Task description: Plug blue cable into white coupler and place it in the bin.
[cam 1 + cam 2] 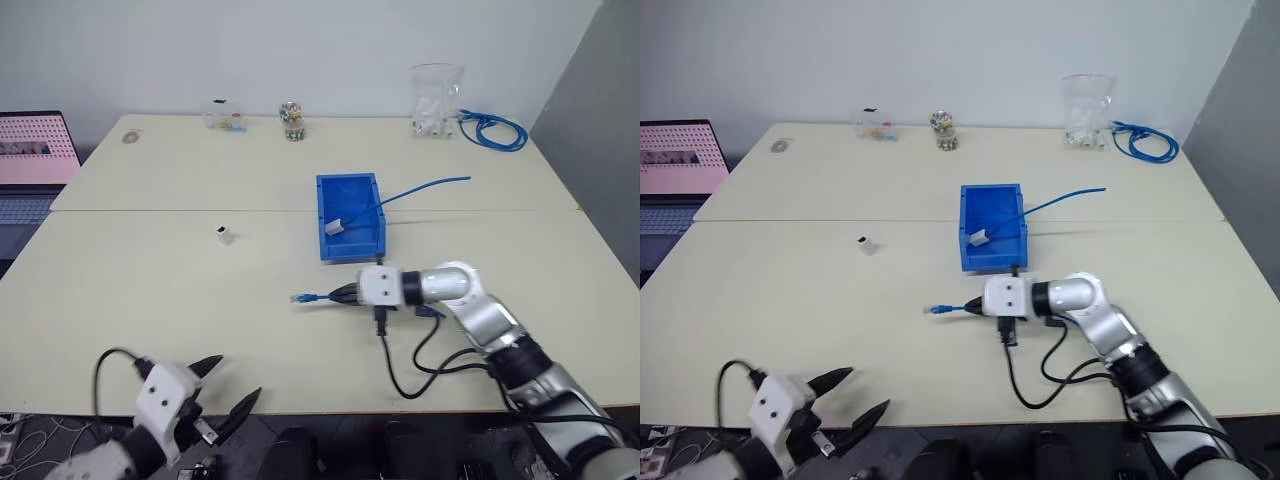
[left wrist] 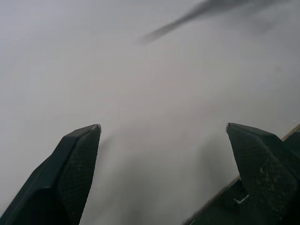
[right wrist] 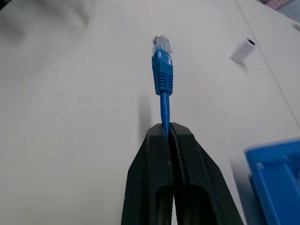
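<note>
The blue cable (image 1: 318, 298) is being pinched just behind its clear plug by the right gripper (image 1: 348, 294), whose two black fingers are pressing together on the cord over the table (image 1: 150, 290), just in front of the bin (image 1: 348, 216). The plug is pointing toward nine o'clock, sticking out past the fingertips, clear of the tabletop as far as can be told.

A white coupler (image 1: 225, 235) is sitting alone on the table, well apart from the plug, at about ten o'clock from it. In the right wrist view the same coupler (image 3: 243, 50) is lying beyond the plug and off to one side.

The bin is standing at about one o'clock from the right gripper, near the table's middle seam. Inside it another small white coupler (image 1: 335, 228) is resting with a length of blue cable (image 1: 425, 188) attached, that cable running out over the bin's far right rim toward two o'clock.

The left gripper (image 1: 222, 388) is hovering at the table's near edge, at about seven o'clock from the plug, its fingers spread wide and holding nothing.

Along the far edge, a coiled blue bundle (image 1: 495, 130) is lying beside a clear bag (image 1: 436, 100); a small jar (image 1: 292, 121) is standing farther left. A laptop (image 1: 35, 160) is sitting off the table's left side.
</note>
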